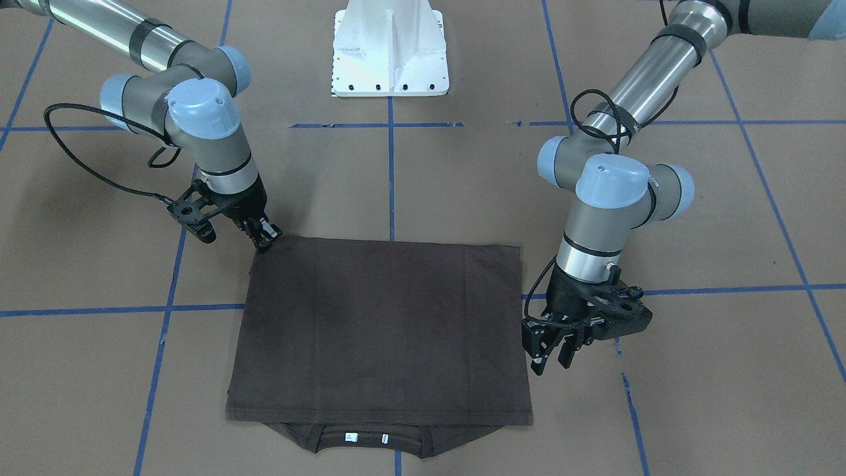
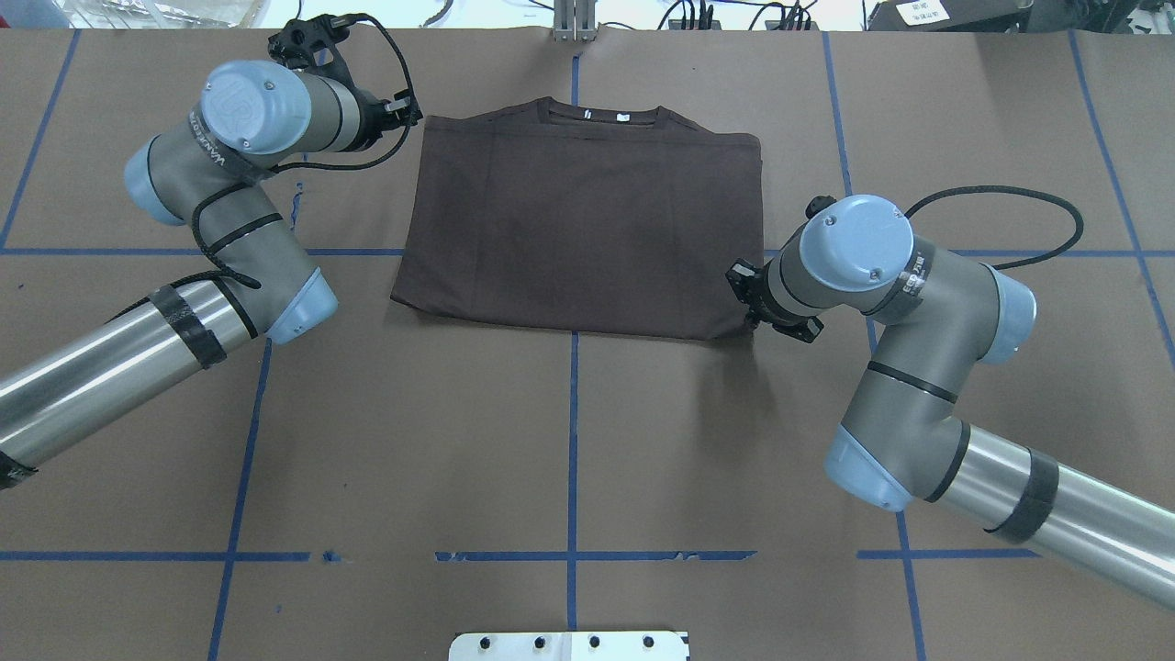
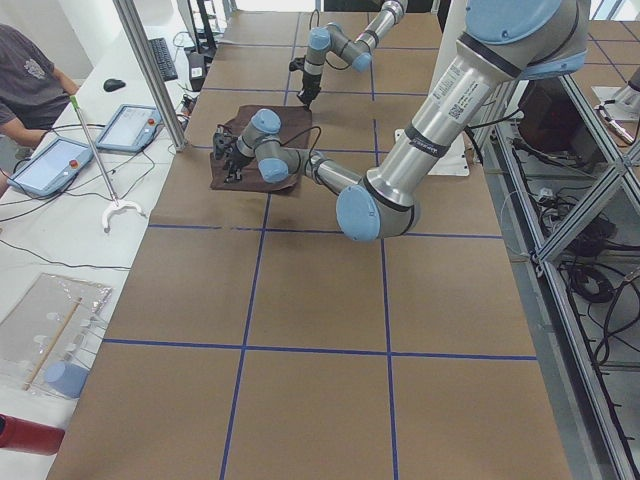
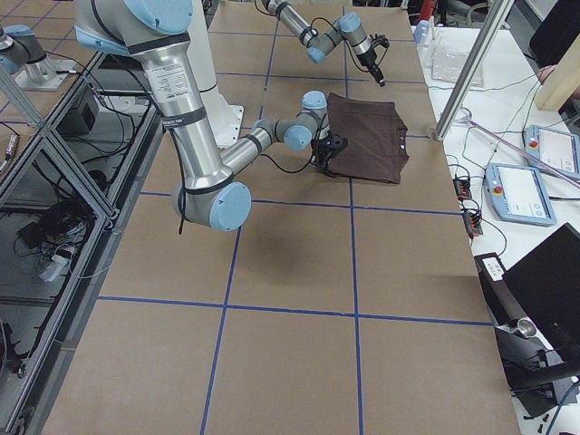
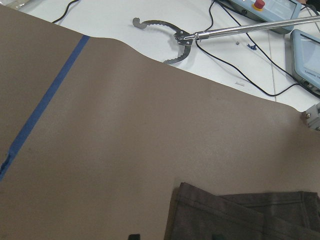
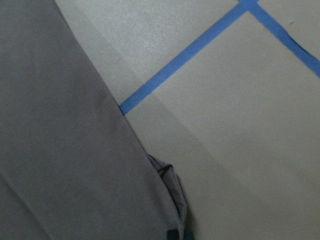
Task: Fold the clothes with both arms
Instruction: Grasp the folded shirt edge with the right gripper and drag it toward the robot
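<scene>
The dark grey-brown T-shirt (image 1: 383,324) lies folded into a flat rectangle at the table's middle (image 2: 583,229). Its collar and white neck labels (image 1: 350,437) peek out at the far edge. My left gripper (image 1: 552,357) is open and hovers just beside the shirt's far-left corner (image 2: 408,112). The left wrist view shows that corner (image 5: 240,220) low in frame. My right gripper (image 1: 263,241) is at the shirt's near-right corner (image 2: 742,308), and its jaws look shut on the cloth. The right wrist view shows a small bunch of fabric (image 6: 172,185) by the fingertips.
The white pedestal base (image 1: 390,53) stands at the robot's side of the table. Blue tape lines (image 2: 574,441) grid the brown surface. Beyond the far edge are a grabber tool (image 5: 165,40), cables and tablets (image 4: 521,190). A person (image 3: 25,80) sits there.
</scene>
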Motion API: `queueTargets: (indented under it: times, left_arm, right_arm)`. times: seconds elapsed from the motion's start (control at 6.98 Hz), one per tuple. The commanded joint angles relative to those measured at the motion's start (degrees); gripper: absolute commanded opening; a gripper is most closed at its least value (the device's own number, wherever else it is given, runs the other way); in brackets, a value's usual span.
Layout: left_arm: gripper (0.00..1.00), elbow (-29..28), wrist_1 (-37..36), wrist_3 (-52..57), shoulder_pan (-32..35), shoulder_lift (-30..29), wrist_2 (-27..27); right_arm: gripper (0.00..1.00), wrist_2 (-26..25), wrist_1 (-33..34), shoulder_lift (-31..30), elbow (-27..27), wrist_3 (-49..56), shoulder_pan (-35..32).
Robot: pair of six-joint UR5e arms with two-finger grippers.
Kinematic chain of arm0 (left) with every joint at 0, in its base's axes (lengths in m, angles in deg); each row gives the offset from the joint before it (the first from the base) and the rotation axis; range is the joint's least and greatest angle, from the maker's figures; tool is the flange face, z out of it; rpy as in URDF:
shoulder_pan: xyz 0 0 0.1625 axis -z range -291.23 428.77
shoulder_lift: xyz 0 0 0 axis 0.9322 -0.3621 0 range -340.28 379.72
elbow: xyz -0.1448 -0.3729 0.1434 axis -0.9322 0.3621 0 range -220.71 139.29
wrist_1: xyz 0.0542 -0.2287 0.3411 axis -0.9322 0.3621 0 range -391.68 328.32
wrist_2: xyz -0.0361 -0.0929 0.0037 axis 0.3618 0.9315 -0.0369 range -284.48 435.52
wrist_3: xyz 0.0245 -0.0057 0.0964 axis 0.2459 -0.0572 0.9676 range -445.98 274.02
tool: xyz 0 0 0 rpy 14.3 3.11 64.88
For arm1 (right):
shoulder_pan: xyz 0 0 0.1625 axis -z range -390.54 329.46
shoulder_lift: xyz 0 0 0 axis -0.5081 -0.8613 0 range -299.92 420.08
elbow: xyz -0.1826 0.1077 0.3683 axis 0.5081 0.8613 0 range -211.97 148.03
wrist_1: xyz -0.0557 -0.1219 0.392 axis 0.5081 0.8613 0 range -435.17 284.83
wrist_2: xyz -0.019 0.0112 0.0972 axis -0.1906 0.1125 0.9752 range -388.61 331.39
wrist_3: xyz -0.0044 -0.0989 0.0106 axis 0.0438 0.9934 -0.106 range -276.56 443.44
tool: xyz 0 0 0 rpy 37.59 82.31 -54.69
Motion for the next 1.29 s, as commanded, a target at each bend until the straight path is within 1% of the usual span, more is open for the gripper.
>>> queueTargets:
  times: [0.0, 0.14, 0.29, 0.43, 0.57, 0.72, 0.86, 1.0, 1.15]
  left_arm:
    - [0.56, 8.68, -0.58, -0.21, -0.92, 4.23, 0.47]
    - [0.55, 8.9, -0.49, -0.73, -1.36, 4.43, 2.04]
    - [0.51, 8.99, 0.64, -0.82, -1.8, 5.3, 3.88]
    - [0.42, 10.82, 4.83, -0.82, -1.71, 7.22, 10.78]
    - [0.42, 13.45, 5.83, -1.34, -1.8, 7.5, 17.81]
    - [0.47, 16.86, 5.75, -5.96, -2.06, 9.16, 19.96]
    - [0.99, 22.12, 5.05, -11.14, -2.32, 12.48, 20.51]
    - [0.99, 24.7, 4.61, -16.41, -4.76, 15.12, 20.77]
    - [0.99, 25.24, 4.52, -19.51, -8.27, 16.98, 18.52]
  right_arm:
    - [0.0, 0.76, 4.46, -8.25, -16.7, -6.16, 6.02]
    - [0.0, 0.5, 7.88, -10.21, -23.68, -11.42, 11.9]
    - [0.0, 0.49, 13.05, -11.88, -29.66, -12.61, 18.75]
    - [0.0, 0.58, 17.28, -12.42, -32.77, -12.97, 24.13]
    - [0.0, 0.49, 19.41, -12.51, -33.41, -14.8, 28.01]
    - [0.0, 0.58, 19.61, -12.6, -33.41, -15.34, 29.61]
    - [0.24, 0.49, 19.7, -13.91, -33.41, -16.39, 31.02]
    - [0.6, -0.03, 19.7, -14.79, -33.41, -16.66, 32.51]
    - [1.0, -1.16, 19.7, -14.36, -33.41, -18.05, 32.27]
